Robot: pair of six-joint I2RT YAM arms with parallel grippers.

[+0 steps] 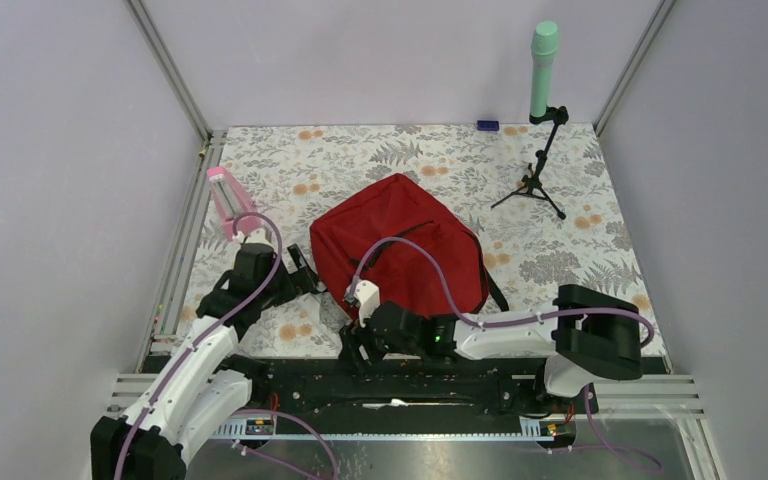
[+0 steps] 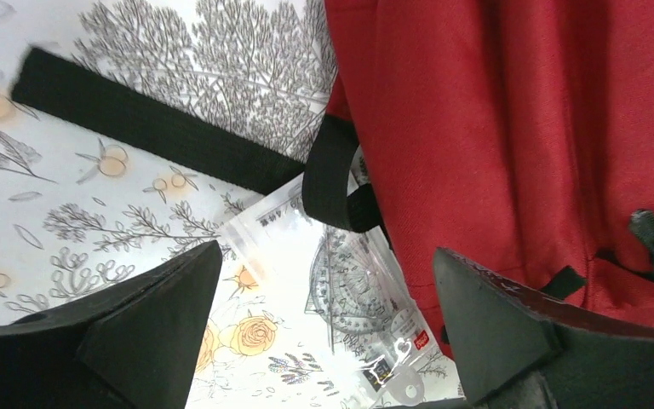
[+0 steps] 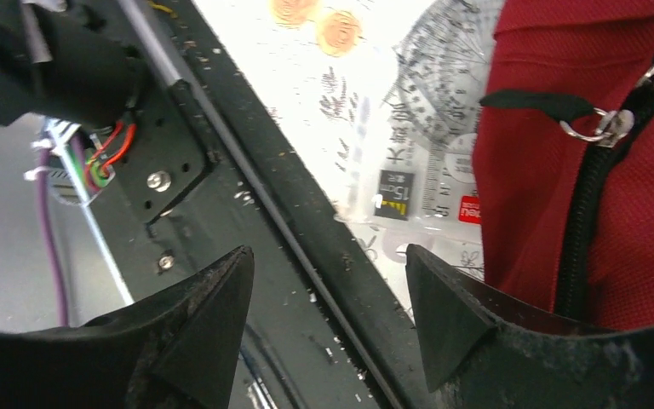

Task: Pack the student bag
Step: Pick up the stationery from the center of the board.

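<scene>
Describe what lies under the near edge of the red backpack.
A clear packet with a protractor sticks out from under the backpack, a black strap crossing it. How far it runs underneath is hidden by the red fabric.

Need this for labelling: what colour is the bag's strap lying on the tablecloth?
The strap is black, clearest in the left wrist view.

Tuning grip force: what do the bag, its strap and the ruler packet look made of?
Bag: red woven fabric, matte; fine weave and soft folds show.
Strap: black webbing, likely nylon; a flat, dull band.
Packet: clear glossy plastic film, probably; it shows glare, and the protractor is visible through it.
</scene>
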